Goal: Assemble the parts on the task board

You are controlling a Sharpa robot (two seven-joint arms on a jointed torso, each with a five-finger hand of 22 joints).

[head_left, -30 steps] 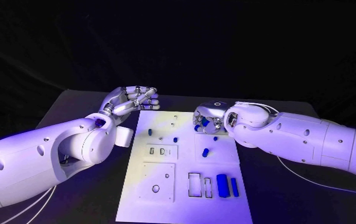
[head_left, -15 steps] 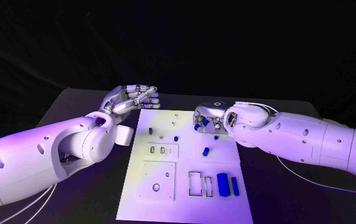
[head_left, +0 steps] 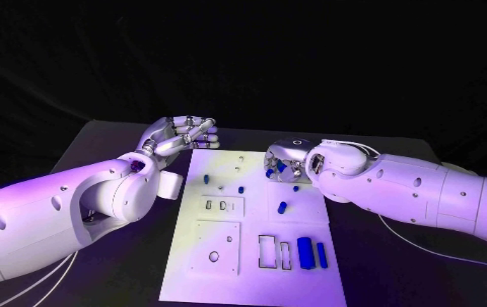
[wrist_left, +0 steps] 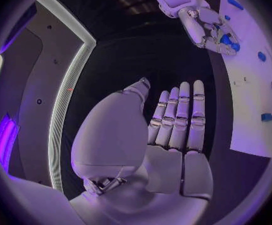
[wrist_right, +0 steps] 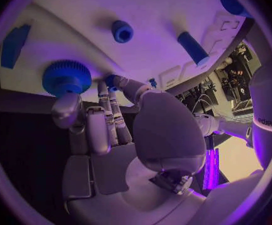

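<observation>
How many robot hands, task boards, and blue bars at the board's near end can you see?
Hands: 2, the left hand and the right hand
Task board: 1
Blue bars at its near end: 2, the wide bar and the thin bar
Total: 5
</observation>
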